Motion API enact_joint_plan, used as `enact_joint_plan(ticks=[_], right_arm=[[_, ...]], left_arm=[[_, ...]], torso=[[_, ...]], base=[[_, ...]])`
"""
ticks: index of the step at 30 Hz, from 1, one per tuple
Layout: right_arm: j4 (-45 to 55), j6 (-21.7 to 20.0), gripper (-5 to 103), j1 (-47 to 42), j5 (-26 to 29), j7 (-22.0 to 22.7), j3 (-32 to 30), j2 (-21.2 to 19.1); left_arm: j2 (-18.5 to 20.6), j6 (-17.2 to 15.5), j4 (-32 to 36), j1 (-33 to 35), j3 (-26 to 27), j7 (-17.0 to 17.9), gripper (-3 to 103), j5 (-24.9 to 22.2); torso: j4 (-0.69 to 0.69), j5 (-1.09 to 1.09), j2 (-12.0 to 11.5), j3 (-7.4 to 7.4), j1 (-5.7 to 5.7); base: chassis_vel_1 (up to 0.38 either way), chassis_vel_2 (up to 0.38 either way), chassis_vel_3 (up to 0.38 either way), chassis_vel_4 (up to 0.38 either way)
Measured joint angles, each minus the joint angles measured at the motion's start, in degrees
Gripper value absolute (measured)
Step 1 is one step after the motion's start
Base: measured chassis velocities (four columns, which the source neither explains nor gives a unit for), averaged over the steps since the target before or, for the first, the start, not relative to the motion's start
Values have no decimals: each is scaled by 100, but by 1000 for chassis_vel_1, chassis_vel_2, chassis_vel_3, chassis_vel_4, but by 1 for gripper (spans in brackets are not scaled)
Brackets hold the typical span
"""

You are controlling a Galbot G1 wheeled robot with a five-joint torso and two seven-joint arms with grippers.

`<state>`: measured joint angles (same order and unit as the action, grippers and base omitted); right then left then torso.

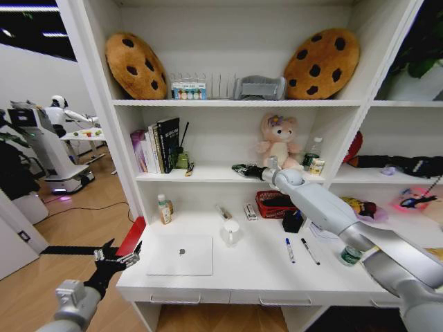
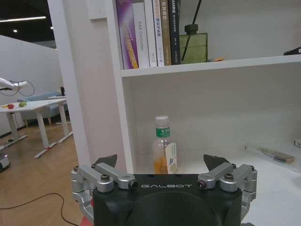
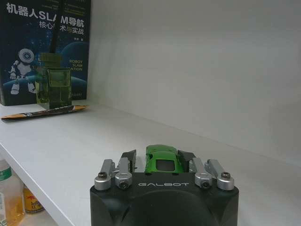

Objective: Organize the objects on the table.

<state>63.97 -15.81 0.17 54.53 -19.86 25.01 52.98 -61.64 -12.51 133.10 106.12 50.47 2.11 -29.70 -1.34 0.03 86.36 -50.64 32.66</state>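
Note:
My right gripper (image 1: 242,169) reaches over the middle shelf (image 1: 208,174) left of the pink bear, shut on a tiny green toy car (image 3: 161,162); I cannot tell if the car touches the shelf. On the white table (image 1: 256,273) lie a silver laptop (image 1: 181,254) and two thin pens (image 1: 289,250) (image 1: 309,251). My left gripper (image 1: 114,259) hangs open and empty off the table's left end, facing an orange-liquid bottle (image 2: 163,150).
A white cup (image 1: 232,232), a red mesh basket (image 1: 275,204), a black item (image 1: 292,221) and a green-capped bottle (image 1: 351,256) stand on the table. Books (image 1: 158,145) and a green diffuser (image 3: 52,84) occupy the shelf's left end. A pink bear (image 1: 279,142) sits right of my gripper.

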Motion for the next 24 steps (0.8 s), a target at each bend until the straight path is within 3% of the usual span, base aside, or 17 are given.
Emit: enact_joint_plan(ticks=[4, 6, 8, 12, 15, 17, 18, 19, 20, 21, 23, 24], right_arm=[[311, -61, 62, -55, 98, 172, -58, -95], [832, 14, 74, -182, 286, 57, -278, -348], [1054, 69, 79, -234, 310, 2, -385, -461], [1719, 111, 94, -388, 390, 129, -708, -928], [2121, 97, 98, -556, 509, 209, -970, -1287], [2810, 66, 100, -938, 734, 315, -1354, -1819], [2810, 66, 100, -938, 734, 315, -1354, -1819], [3261, 119, 100, -1244, 869, 354, -1584, -2171], [3715, 316, 100, -1647, 871, 523, -1918, -2520], [3715, 316, 100, -1647, 871, 523, -1918, -2520], [4361, 775, 100, -2704, 444, 1112, -2746, -2872], [4361, 775, 100, -2704, 444, 1112, -2746, -2872]], left_arm=[[0, 0, 0, 0, 0, 0, 100, 0], [0, 0, 0, 0, 0, 0, 100, 0], [0, 0, 0, 0, 0, 0, 100, 0], [0, 0, 0, 0, 0, 0, 100, 0], [0, 0, 0, 0, 0, 0, 100, 0], [0, 0, 0, 0, 1, 3, 100, 0], [0, 0, 0, 0, 1, 3, 100, 0], [0, 2, 0, 0, 1, 1, 100, 0], [0, 1, 1, 0, 1, 1, 100, 0], [0, 1, 1, 0, 1, 1, 100, 0], [0, 1, 0, 0, 0, 0, 100, 0], [0, 1, 0, 0, 0, 0, 100, 0]], torso=[[4, -1, -2, -2, 2], [1, -2, -2, -1, 2], [2, -1, -2, -1, 2], [1, -3, -1, 1, 1], [2, -2, -1, 1, 1], [0, -2, -1, 1, 1], [0, -2, -1, 1, 1], [-1, -1, 0, 2, 1], [-1, -1, 0, 2, 1], [-1, -1, 0, 2, 1], [-4, -6, 2, 3, -3], [-4, -6, 2, 3, -3]], base=[[0, 0, 0, 0], [0, 0, 0, 0], [0, 0, 0, 0], [0, 0, 0, 0], [0, 0, 0, 0], [0, 0, 0, 0], [0, 0, 0, 0], [0, 0, 0, 0], [0, 0, 0, 0], [0, 0, 0, 0], [0, 0, 0, 0], [0, 0, 0, 0]])
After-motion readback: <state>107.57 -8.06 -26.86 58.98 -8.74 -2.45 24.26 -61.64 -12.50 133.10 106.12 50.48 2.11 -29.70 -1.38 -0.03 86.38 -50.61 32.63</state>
